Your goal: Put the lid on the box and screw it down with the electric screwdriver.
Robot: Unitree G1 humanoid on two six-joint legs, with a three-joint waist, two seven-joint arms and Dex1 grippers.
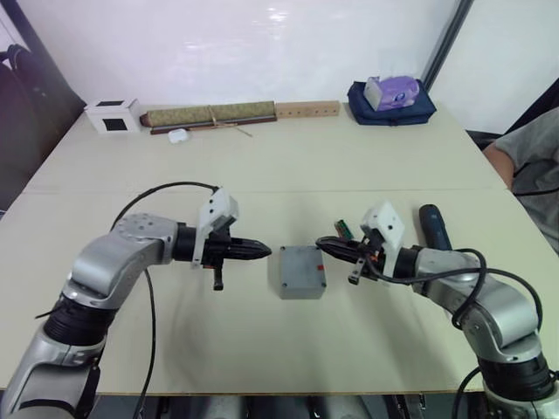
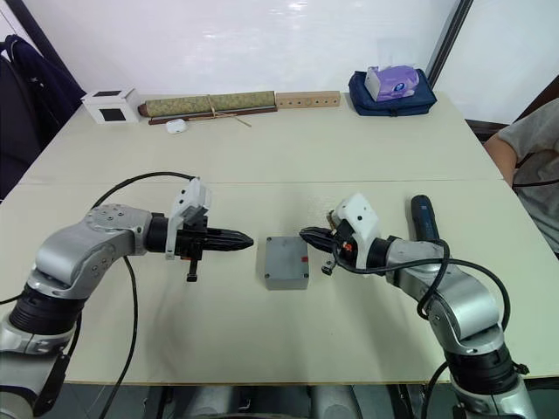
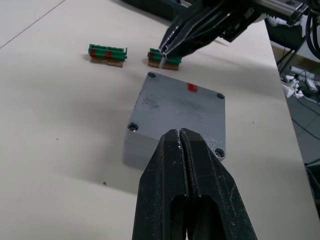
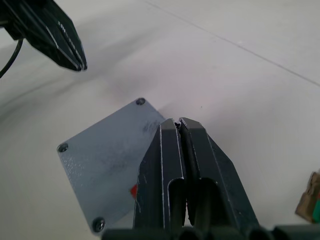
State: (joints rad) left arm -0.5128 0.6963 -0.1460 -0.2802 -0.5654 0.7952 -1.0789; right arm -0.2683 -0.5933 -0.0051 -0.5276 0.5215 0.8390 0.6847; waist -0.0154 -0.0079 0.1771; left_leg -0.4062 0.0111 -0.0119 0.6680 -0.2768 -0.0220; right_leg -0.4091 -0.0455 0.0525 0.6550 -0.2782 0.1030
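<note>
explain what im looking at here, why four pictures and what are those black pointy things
It is a two-armed humanoid robot at a table. The top two pictures come from a camera on its head, looking down over both arms. The other two come from cameras on its wrists, looking along each arm's jaws.

The black pointy things are those jaws: the left gripper and the right gripper. Both are shut and hold nothing.

Between them sits a grey box with its lid already on, screws at the corners. The dark blue screwdriver lies on the table by the right arm. Two small green strips lie near the box. At the far edge are a white cube, a long roll, a wooden bar and tissues on a blue bag.
</note>
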